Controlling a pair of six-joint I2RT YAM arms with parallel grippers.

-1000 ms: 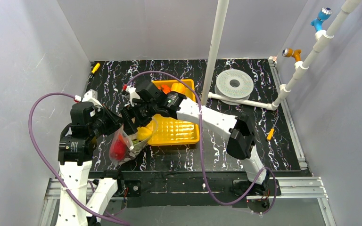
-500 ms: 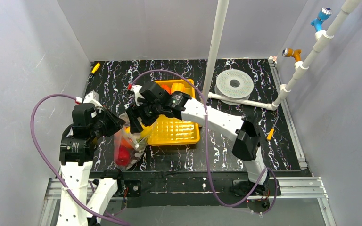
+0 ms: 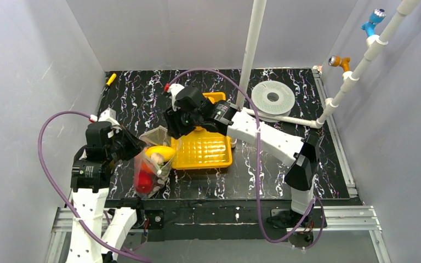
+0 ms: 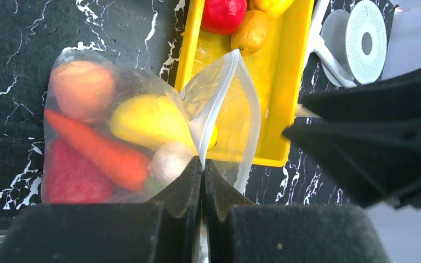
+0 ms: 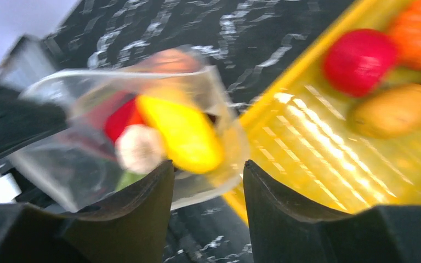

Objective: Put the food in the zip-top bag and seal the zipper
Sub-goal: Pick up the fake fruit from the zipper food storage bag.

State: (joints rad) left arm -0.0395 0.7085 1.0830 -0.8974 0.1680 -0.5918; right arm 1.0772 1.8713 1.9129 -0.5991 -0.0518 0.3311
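The right claw (image 5: pixel 208 170), empty and part-open, has withdrawn from the clear crinkly zip-top bag (image 4: pixel 227 109) (left claw (image 4: pixel 203 167) pinches its rim); glossy toy food (image 4: pixel 223 13) remains in the yellow plastic tray (image 3: pixel 208 153), zipper (image 4: pixel 215 101) unsealed.

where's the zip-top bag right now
In the top view, the zip-top bag lies left of the yellow tray, its mouth rim pinched by the left pincer.

A yellow tray (image 3: pixel 205 150) sits near the middle of the black, white-veined counter (image 3: pixel 142 93). A white disc (image 3: pixel 273 97) with a centre hole lies toward the far right corner, a white pipe (image 3: pixel 277 116) lying just beside it on its near side. One small yellow-handled screwdriver (image 3: pixel 111 79) lies at the far left corner, another (image 3: pixel 314 156) near the right edge.
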